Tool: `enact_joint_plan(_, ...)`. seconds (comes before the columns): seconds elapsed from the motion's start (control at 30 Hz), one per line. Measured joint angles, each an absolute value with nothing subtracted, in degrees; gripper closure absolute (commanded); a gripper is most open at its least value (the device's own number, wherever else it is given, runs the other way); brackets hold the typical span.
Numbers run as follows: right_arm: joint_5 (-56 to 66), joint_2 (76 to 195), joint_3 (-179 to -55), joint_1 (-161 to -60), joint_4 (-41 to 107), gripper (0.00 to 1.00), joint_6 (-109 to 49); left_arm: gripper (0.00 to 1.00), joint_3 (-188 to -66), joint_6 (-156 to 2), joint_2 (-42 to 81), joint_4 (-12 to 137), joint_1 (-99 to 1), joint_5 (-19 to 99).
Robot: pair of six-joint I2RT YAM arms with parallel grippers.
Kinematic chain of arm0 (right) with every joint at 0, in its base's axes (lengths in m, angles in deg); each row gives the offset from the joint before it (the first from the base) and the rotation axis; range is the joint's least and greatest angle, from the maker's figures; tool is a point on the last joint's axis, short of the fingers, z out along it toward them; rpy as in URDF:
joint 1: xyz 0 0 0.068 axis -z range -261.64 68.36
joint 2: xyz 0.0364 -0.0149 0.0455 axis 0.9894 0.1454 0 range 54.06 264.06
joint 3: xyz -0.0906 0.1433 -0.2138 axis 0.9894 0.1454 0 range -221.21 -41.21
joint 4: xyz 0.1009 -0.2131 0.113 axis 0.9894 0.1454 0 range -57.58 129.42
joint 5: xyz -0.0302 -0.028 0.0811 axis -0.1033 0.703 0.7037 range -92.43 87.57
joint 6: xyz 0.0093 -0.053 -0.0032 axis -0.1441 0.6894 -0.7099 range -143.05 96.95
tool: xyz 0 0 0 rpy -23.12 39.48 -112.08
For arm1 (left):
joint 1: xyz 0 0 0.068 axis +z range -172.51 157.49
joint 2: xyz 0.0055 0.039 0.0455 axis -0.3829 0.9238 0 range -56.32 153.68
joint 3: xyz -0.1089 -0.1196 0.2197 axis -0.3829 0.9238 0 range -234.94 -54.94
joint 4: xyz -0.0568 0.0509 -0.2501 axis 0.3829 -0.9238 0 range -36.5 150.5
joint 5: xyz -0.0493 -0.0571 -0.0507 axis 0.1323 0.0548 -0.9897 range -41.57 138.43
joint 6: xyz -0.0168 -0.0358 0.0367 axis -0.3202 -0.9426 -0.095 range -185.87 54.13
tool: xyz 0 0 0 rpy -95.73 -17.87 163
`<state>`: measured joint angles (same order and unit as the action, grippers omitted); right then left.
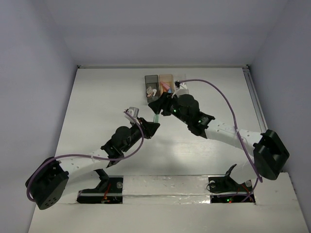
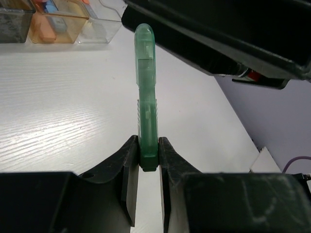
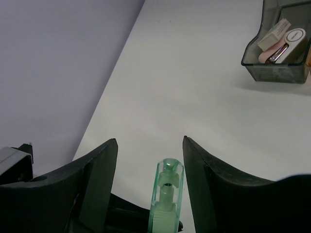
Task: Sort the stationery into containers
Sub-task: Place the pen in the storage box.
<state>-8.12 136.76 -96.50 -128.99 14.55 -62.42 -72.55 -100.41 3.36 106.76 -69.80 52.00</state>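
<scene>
At the left gripper [image 2: 148, 145]: a narrow pinch on the butt end of the mint marker [image 2: 146, 87], with a pad touching each side. Sticks straight out past the fingertips, above the table [image 2: 58, 107], rounded cap end near the black body of the right arm [image 2: 218, 39].

At the right gripper [image 3: 150, 141]: spread wide, gripping nothing. Flanks the marker's cap end, one finger to each side, apart from both. From above, meets the left gripper tip to tip just in front of the bins, marker between.

Beyond, at the far middle of the table: grey bin [image 2: 14, 24], orange bin [image 2: 53, 29] and clear bin [image 2: 99, 31], joined in a row. In the grey one, a pale eraser [image 3: 274, 35] and a pink piece [image 3: 266, 56]. In the orange one, an orange piece [image 2: 46, 35] and a blue piece [image 2: 48, 7]. Contents of the clear one: cannot tell.
</scene>
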Motion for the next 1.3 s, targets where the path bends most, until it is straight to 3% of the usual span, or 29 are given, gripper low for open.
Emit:
enact_joint_plan(0.4, -8.45, 138.24, -97.41, -128.99, 17.40, 0.44, -62.22, 1.00, -72.20, -100.41, 1.98, 106.11, -69.82, 52.72)
enact_joint_plan(0.67, -7.99, 138.64, -97.41, -128.99, 18.12, 0.73, -62.71, 1.00, -72.20, -100.41, 1.96, 105.84, -69.82, 53.07)
enact_joint_plan(0.77, -8.01, 138.62, -97.26, -129.03, 17.99, 0.79, -62.92, 1.00, -72.20, -100.41, 1.96, 105.56, -70.04, 53.20)
enact_joint_plan(1.3, -9.85, 136.30, -92.34, -130.06, 13.18, 0.92, -62.49, 1.00, -72.22, -101.79, 0.84, 103.66, -70.59, 53.16)
